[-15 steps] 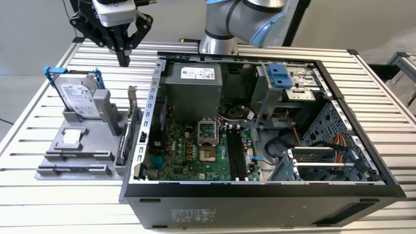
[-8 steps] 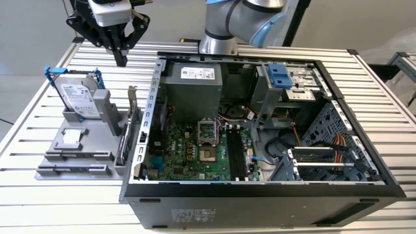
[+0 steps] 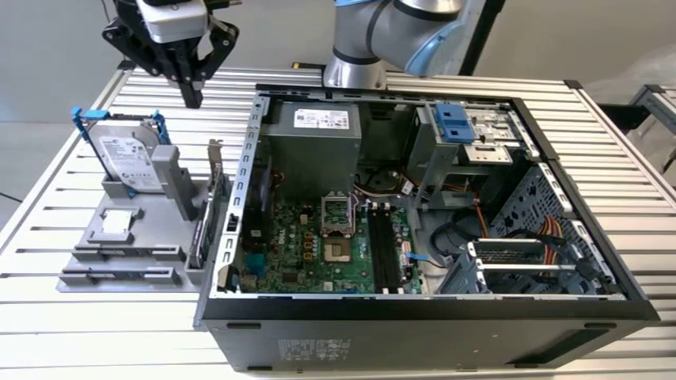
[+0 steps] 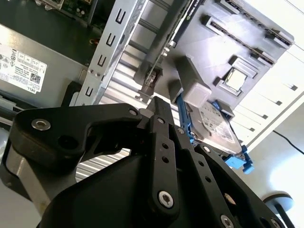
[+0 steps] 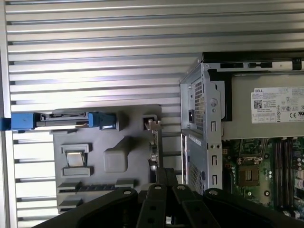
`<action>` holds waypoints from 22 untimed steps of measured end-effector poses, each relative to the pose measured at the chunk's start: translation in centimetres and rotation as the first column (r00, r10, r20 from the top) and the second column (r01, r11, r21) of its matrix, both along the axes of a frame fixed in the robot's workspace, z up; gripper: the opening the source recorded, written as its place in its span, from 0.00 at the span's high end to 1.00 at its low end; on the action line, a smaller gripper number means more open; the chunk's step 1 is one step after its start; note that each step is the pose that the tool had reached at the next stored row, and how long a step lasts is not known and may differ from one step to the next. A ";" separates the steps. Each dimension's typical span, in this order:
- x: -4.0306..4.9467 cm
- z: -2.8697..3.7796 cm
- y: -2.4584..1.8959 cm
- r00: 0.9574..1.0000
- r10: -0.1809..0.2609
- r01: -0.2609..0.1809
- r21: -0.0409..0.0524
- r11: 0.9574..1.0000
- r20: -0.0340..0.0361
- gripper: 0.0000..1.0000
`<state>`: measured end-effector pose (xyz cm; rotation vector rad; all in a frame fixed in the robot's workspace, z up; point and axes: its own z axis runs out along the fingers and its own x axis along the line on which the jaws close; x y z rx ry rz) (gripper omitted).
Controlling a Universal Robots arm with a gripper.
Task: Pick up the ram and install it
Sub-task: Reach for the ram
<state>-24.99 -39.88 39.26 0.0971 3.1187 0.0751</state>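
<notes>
Gripper (image 3: 193,101) hangs at about 11 o'clock in the exterior view, raised above the slatted metal table (image 3: 43,237). Its black fingers are clenched tip to tip with nothing between them, and both wrist views show the same pinched tips. Just at 7 o'clock from the fingertips stands the hard drive (image 3: 127,158), upright with its blue rails at the far end of the grey holder (image 3: 158,229). The holder lies on the table at 9 o'clock from the open computer case (image 3: 423,332), just beside its wall. The ram (image 5: 97,188) appears to be the thin dark strip sitting edge-up in a long slot of the holder, at the end opposite the hard drive. It is hard to make out for certain, and it is well apart from the gripper. Between that slot and the drive rests a small square processor chip (image 3: 119,224). An expansion card (image 3: 209,206) stands on edge along the holder's side nearest the case. Inside the case the green motherboard (image 3: 306,253) lies flat, and its black memory slots (image 3: 385,249) run at 3 o'clock from the processor socket.
</notes>
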 end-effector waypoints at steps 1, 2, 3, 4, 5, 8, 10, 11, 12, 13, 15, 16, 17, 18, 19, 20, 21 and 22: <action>-0.07 0.00 0.00 1.000 0.000 0.000 0.000 1.000 0.000 1.00; -0.13 0.00 0.00 1.000 0.000 0.000 0.000 1.000 0.000 1.00; -0.19 0.00 0.00 1.000 0.000 0.000 0.000 1.000 0.000 1.00; -0.25 0.00 0.00 1.000 0.000 0.000 0.000 1.000 0.000 1.00; -0.32 0.00 0.00 1.000 0.000 0.000 0.000 1.000 0.000 1.00; -0.50 0.00 0.00 1.000 0.000 0.000 0.000 1.000 0.000 1.00; -0.63 0.00 0.00 1.000 0.000 0.000 0.000 1.000 0.000 1.00; -0.69 0.00 0.00 1.000 0.000 0.000 0.000 1.000 0.000 1.00; -0.76 0.00 0.00 1.000 0.000 0.000 0.000 1.000 0.000 1.00; -0.82 0.00 0.00 1.000 0.000 0.000 0.000 1.000 0.000 1.00; -0.95 0.00 0.00 1.000 0.000 0.000 0.000 1.000 0.000 1.00; -1.01 0.00 0.00 1.000 0.000 0.000 0.000 1.000 0.000 1.00; -1.07 0.00 0.00 1.000 0.000 0.000 0.000 1.000 0.000 1.00; -1.14 0.00 0.00 1.000 0.000 0.000 0.000 1.000 0.000 1.00; -1.22 0.00 0.00 1.000 0.000 0.000 0.000 1.000 0.000 1.00; -1.28 0.00 0.00 1.000 0.000 0.000 0.000 1.000 0.000 1.00; -1.36 0.00 0.00 1.000 0.000 0.000 0.000 1.000 0.000 1.00; -1.43 0.00 0.00 1.000 0.000 0.000 0.000 1.000 0.000 1.00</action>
